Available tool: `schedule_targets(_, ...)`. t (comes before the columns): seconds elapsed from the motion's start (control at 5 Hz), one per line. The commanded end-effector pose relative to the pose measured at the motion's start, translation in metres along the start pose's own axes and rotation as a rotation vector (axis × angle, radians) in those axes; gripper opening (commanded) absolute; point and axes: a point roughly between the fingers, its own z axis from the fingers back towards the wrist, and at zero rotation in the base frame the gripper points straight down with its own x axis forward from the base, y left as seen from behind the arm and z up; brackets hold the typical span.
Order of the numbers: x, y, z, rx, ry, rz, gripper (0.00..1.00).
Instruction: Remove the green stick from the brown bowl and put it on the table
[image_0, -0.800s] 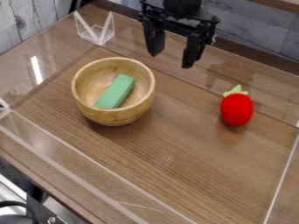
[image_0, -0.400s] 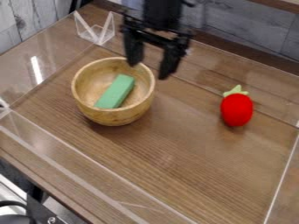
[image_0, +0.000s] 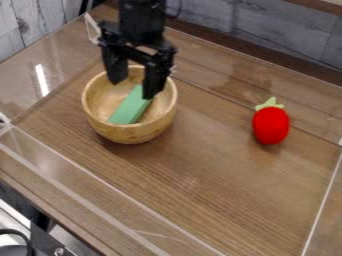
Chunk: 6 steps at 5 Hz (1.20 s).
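Observation:
The brown bowl (image_0: 100, 118) sits on the table (image_0: 201, 170) at the left, a light tan wooden bowl with thick walls. Inside it lies the green stick (image_0: 131, 109), a flat mint-green block running diagonally; its upper end is hidden behind a finger. My black gripper (image_0: 138, 77) hangs pointing down over the bowl's far rim, just above that upper end. Its jaws stand wide open with nothing between them. Its fingertips (image_0: 158, 87) reach down to about rim level.
A red strawberry-shaped toy (image_0: 271, 124) stands on the table at the right. Clear acrylic walls (image_0: 40, 78) run along the table's edges, with a folded clear piece at the back left.
My gripper has travelled left and lower, from the back centre of the table to a spot above the bowl. Bowl, stick and red toy have stayed put.

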Motion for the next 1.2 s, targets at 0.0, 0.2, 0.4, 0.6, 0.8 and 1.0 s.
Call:
schedule_targets(0.0,-0.002,0.013,0.007,0.028,-0.070,0.005,1.00)
schedule_targets(0.2,-0.002,0.022,0.002,0.035,-0.076,0.021,1.00)
schedule_targets(0.4,0.002,0.029,-0.012,0.034,-0.076,0.104,1.00)
schedule_targets(0.6,0.006,0.034,-0.026,0.032,-0.075,0.185,1.00)
schedule_targets(0.8,0.012,0.033,-0.041,0.034,-0.080,0.127,1.00)
schedule_targets(1.0,0.019,0.030,-0.054,0.036,-0.092,0.069,1.00)
